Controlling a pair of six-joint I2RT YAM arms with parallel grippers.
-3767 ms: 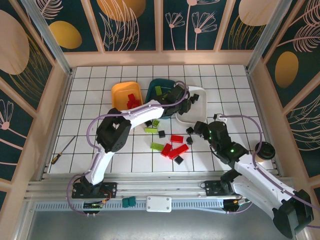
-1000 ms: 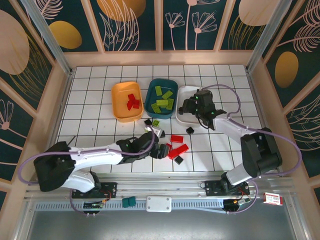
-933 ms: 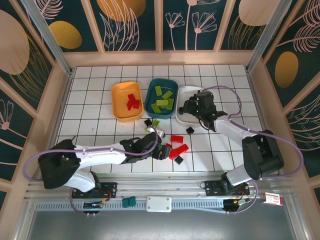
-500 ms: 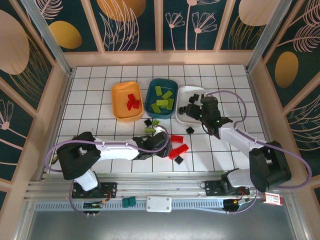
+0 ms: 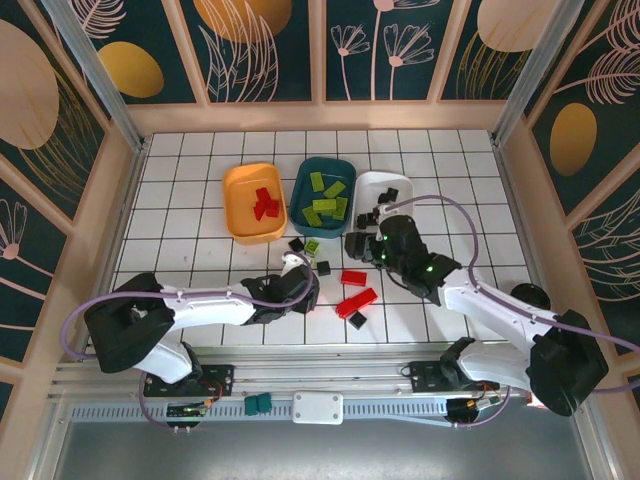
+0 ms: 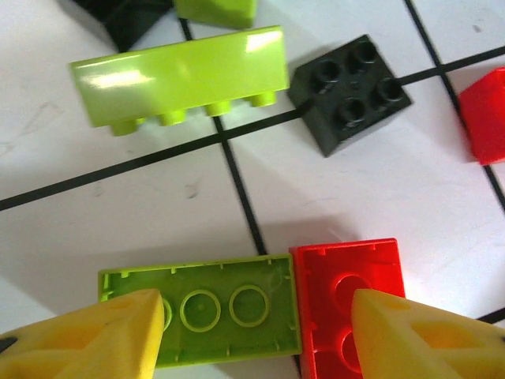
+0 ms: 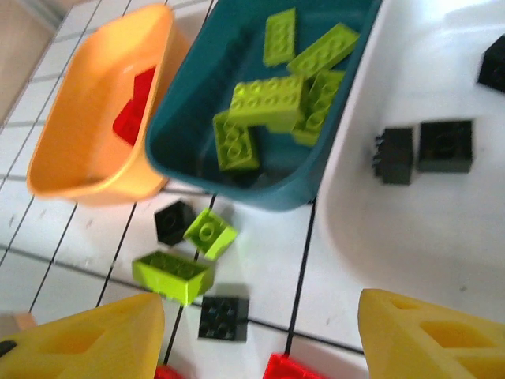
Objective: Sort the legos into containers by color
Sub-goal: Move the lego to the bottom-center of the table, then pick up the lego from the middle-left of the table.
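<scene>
Compared with half a second ago, the right gripper (image 5: 362, 243) has drawn back from over the rounded white plastic tub (image 5: 400, 182) to that tub's lower-left corner, near the centre of the overhead view. The left gripper (image 5: 297, 290) has slid a little leftward, away from the slanted red plastic brick (image 5: 357, 300).

Close up, the left wrist view shows its yellow fingertips (image 6: 87, 339) spread wide at the bottom corners. Between them lie an upturned lime-green brick (image 6: 197, 312) and an upturned red brick (image 6: 347, 304), touching end to end with their hollow undersides up. Higher in that frame, a long lime brick (image 6: 181, 75) lies on its side just beside a black four-stud brick (image 6: 351, 95).

The right wrist view, its fingers likewise spread wide, looks into the tubs. The rounded orange plastic tub (image 7: 95, 185) at upper left holds a red piece (image 7: 134, 110). The dark teal tub (image 7: 260, 189) at top centre holds lime bricks (image 7: 268, 103), and the white tub at right holds black bricks (image 7: 426, 146). Below the teal tub, a small black brick (image 7: 173, 221) and a small lime brick (image 7: 209, 233) rest on the white gridded table (image 7: 260, 260).
</scene>
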